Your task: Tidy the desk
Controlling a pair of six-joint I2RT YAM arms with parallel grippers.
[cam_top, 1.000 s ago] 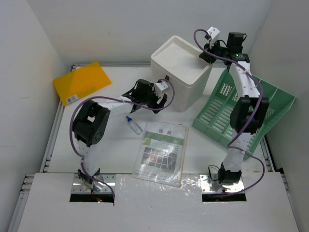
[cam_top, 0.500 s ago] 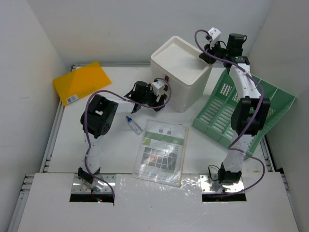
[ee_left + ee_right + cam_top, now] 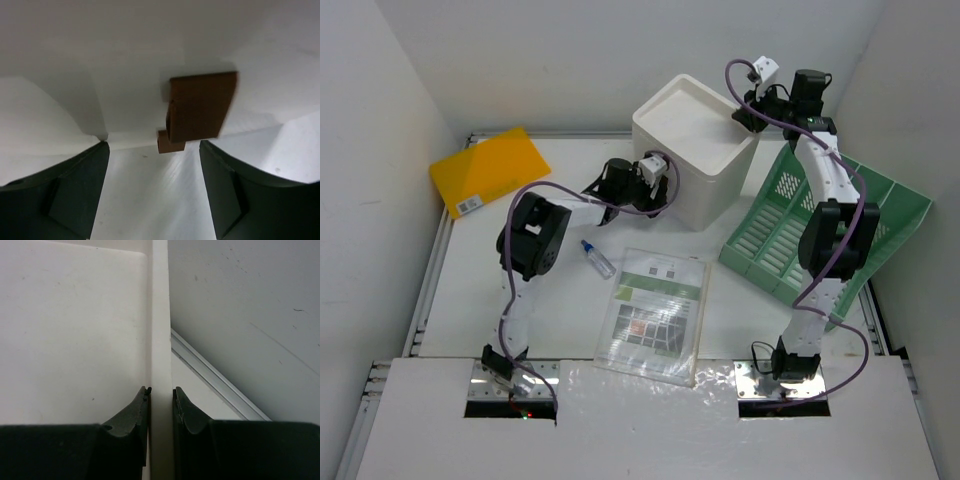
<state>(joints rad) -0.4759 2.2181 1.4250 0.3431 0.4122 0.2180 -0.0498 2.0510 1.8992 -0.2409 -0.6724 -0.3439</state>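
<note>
White table (image 3: 560, 310) fills the walled bay ahead of both arm bases, with everything standing or lying on it.
At its far middle stands a white box (image 3: 695, 150); the right end effector (image 3: 160, 400) is clamped on the box's top rim, and the left end effector (image 3: 155, 175) is spread wide before a brown tab (image 3: 200, 107) on the box front. A small bottle (image 3: 598, 258), booklet (image 3: 655, 315), yellow folder (image 3: 490, 170) and green tray (image 3: 820, 225) lie around.

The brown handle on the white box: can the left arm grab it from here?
Probably yes: the open left gripper faces the brown handle with nothing between them, though it sits off-centre.
</note>
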